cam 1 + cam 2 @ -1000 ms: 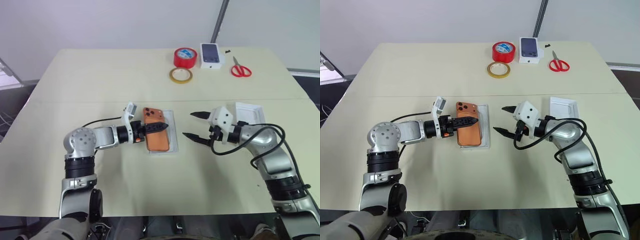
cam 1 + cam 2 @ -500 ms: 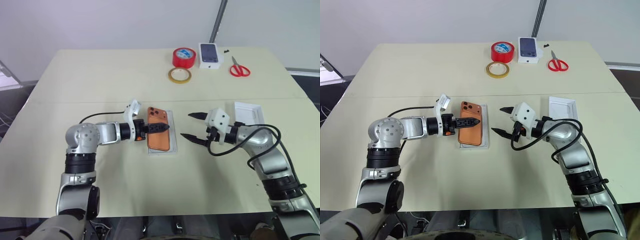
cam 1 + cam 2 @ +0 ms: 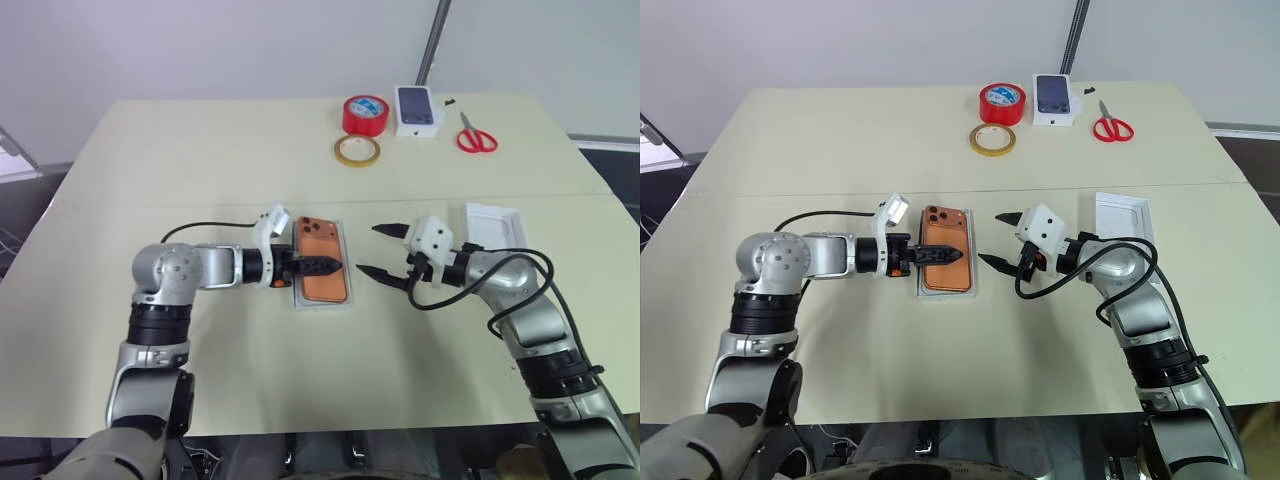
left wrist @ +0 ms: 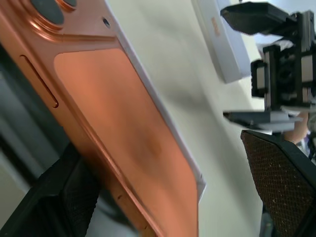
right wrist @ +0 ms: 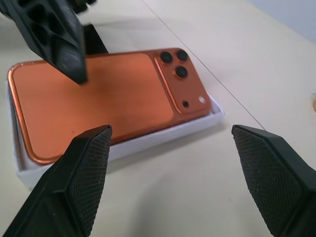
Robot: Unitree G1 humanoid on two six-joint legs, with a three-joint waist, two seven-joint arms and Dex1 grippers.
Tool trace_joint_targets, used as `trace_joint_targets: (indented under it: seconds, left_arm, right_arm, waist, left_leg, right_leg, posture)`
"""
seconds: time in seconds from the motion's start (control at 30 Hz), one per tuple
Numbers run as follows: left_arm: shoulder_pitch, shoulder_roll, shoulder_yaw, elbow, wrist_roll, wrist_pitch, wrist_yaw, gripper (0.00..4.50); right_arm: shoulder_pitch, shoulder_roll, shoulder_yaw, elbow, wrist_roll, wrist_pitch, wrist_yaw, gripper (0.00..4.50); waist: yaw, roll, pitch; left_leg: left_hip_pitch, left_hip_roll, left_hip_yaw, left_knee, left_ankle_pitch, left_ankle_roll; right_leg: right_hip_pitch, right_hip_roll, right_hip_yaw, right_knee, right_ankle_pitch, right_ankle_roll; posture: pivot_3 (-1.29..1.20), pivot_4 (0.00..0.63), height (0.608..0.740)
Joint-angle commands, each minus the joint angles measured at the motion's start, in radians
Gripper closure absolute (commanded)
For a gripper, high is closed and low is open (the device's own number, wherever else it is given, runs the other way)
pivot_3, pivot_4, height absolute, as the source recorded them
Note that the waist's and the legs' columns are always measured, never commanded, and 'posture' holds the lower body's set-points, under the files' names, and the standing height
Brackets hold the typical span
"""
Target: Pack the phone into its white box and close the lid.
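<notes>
Right wrist view: phone [image 5: 94, 98] lies in white box [image 5: 163, 133] before spread right end effector [image 5: 173, 182].

Even, soft lighting; sharp overhead views, blur close to the wrist cameras.
The counter [image 3: 200, 160] is evenly lit, with faint shadows cast beneath the arms and no glare. In the left wrist view the phone [image 4: 123, 133] is fairly sharp; nearby black fingers [image 5: 84, 182] are softened.
</notes>
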Motion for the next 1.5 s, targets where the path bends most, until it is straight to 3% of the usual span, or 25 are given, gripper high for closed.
trace_joint_targets:
  seconds: [0.03,0.3,0.63,0.77,0.87,0.97,1.07,1.1,1.2,1.4,1.5]
  left_arm:
    - [0.017,0.037,0.012,-0.027,0.009,0.021,-0.001,0.04]
    - [-0.023,0.030,0.038,-0.033,0.007,0.057,0.022,0.04]
    - [-0.024,0.191,0.035,-0.109,0.030,-0.002,-0.038,0.04]
    - [-0.050,0.179,0.080,-0.060,0.078,-0.104,0.009,0.04]
    - [0.011,0.235,-0.011,-0.066,0.200,-0.244,-0.003,0.90]
    - [0.076,0.309,-0.162,-0.087,0.358,-0.436,-0.053,2.39]
    - [0.116,0.307,-0.225,-0.081,0.439,-0.583,-0.084,3.93]
    - [0.136,0.304,-0.262,-0.070,0.485,-0.642,-0.088,4.46]
    - [0.174,0.303,-0.352,-0.033,0.597,-0.811,-0.127,4.46]
    - [0.120,0.208,-0.414,0.004,0.615,-0.722,-0.190,4.46]
    - [0.081,0.171,-0.472,0.005,0.622,-0.674,-0.248,4.46]
  right_arm:
    - [-0.007,0.000,-0.015,-0.019,0.009,-0.016,-0.005,0.42]
    - [-0.018,0.006,-0.009,-0.012,0.008,-0.016,-0.005,0.42]
    - [-0.009,0.002,-0.016,-0.009,0.013,-0.006,-0.005,0.42]
    - [-0.018,0.012,-0.014,0.002,0.017,-0.001,-0.007,0.42]
    - [-0.027,0.008,-0.006,0.019,0.004,0.002,-0.004,1.29]
    - [-0.033,0.002,0.011,0.056,-0.053,-0.051,-0.030,2.78]
    - [-0.042,0.012,0.024,0.088,-0.096,-0.081,-0.055,4.36]
    - [-0.048,0.022,0.038,0.095,-0.115,-0.080,-0.068,4.50]
    - [-0.063,0.047,0.065,0.109,-0.150,-0.066,-0.099,4.50]
    - [-0.041,0.024,0.148,0.141,-0.245,-0.094,-0.088,4.50]
    - [-0.031,0.021,0.127,0.112,-0.205,-0.075,-0.059,4.50]
  waist:
    - [0.003,0.000,0.000]
    - [0.004,0.000,0.000]
    - [0.006,0.000,0.000]
    - [0.011,0.000,0.000]
    - [0.006,0.000,0.000]
    - [-0.001,0.000,0.000]
    - [0.008,0.000,0.000]
    - [0.011,0.000,0.000]
    - [0.010,0.000,0.000]
    - [0.028,0.001,0.000]
    - [0.032,0.001,-0.001]
  left_leg:
    - [0.000,0.000,0.000,0.000,0.000,0.000]
    - [0.000,0.000,0.000,0.000,0.000,0.000]
    - [0.000,0.000,0.000,0.000,0.000,0.000]
    - [-0.001,0.000,0.000,0.000,0.000,0.000]
    - [-0.001,0.000,0.000,0.000,0.000,0.001]
    - [0.000,0.000,0.000,-0.001,0.000,0.000]
    - [-0.001,0.000,0.000,-0.001,0.000,0.000]
    - [-0.001,0.000,0.000,-0.001,0.000,0.000]
    - [-0.001,0.000,0.000,0.000,-0.001,0.001]
    - [-0.001,0.000,0.001,0.001,-0.003,0.005]
    - [-0.001,-0.001,0.001,0.001,-0.004,0.007]
  right_leg:
    - [0.000,0.000,0.000,0.000,0.000,0.000]
    - [0.000,0.000,0.000,0.000,0.000,0.000]
    - [0.000,0.000,0.000,0.000,0.000,0.000]
    - [0.000,0.000,0.000,-0.001,0.000,0.000]
    - [0.000,0.000,0.000,-0.001,0.000,0.000]
    - [-0.001,0.000,0.000,-0.001,0.000,0.000]
    - [-0.001,0.000,0.000,-0.001,0.000,0.000]
    - [-0.001,-0.001,0.000,-0.001,0.000,0.000]
    - [-0.001,-0.001,0.000,-0.001,0.000,0.000]
    - [0.000,-0.001,0.000,-0.001,0.000,0.000]
    - [0.001,-0.001,0.000,-0.001,0.000,0.000]
  posture:
    - [0.00,0.150,0.740]
    - [0.00,0.150,0.740]
    - [0.00,0.150,0.740]
    - [0.00,0.150,0.740]
    - [0.00,0.150,0.740]
    - [0.00,0.150,0.740]
    - [0.00,0.150,0.740]
    - [0.00,0.150,0.740]
    - [0.00,0.150,0.740]
    - [0.00,0.150,0.740]
    - [0.00,0.150,0.740]
